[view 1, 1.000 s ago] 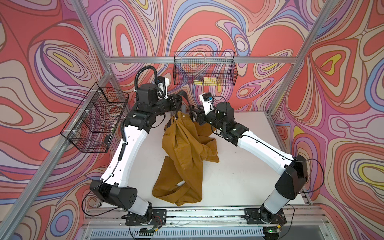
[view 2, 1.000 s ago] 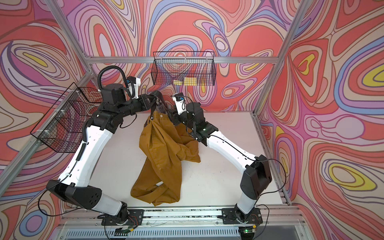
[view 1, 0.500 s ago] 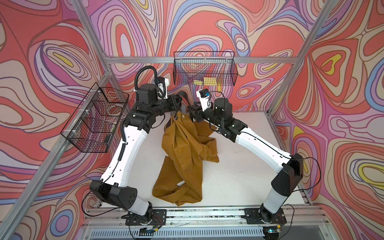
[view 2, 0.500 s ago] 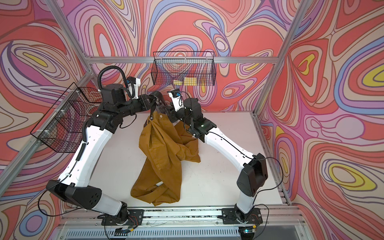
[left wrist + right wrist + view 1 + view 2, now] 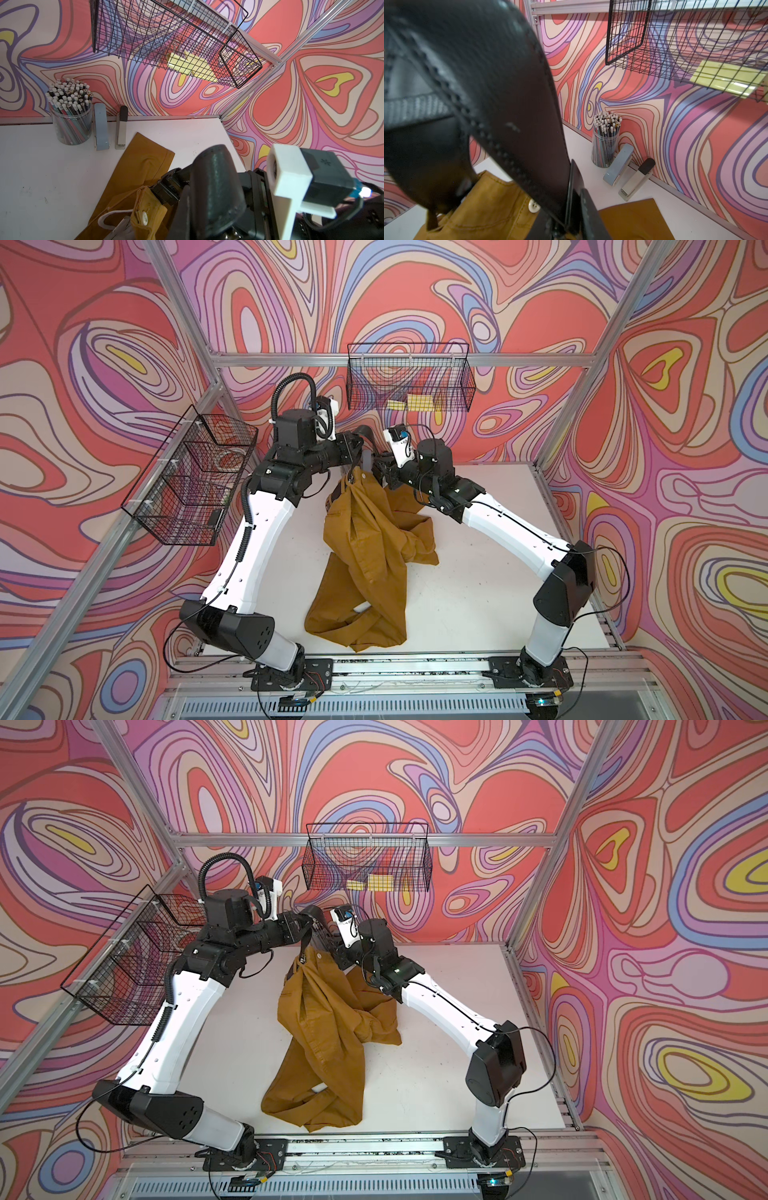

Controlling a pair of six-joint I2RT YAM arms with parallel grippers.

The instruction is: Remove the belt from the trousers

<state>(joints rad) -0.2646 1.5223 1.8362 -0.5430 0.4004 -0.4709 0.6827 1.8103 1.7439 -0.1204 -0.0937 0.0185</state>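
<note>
R claw (image 5: 381, 466) is edging nearer belt (image 5: 368, 431), grip unclear; L claw (image 5: 358, 450) is still clamping belt tight, trousers (image 5: 365, 539) dangling.

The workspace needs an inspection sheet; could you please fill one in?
Surface: white table, faintly speckled.
Job's things: trousers hang by the waistband, legs crumpled on the table; black belt arches above.
Clutter: pencil jar, grey stapler, white stapler along the table's far edge.
Grippers: left gripper shut above the waistband; right gripper, fingers beside the belt, grip unclear.
Cables: corrugated hose arches above the left arm.
Surroundings: back basket, side basket, swirl-patterned walls.
</note>
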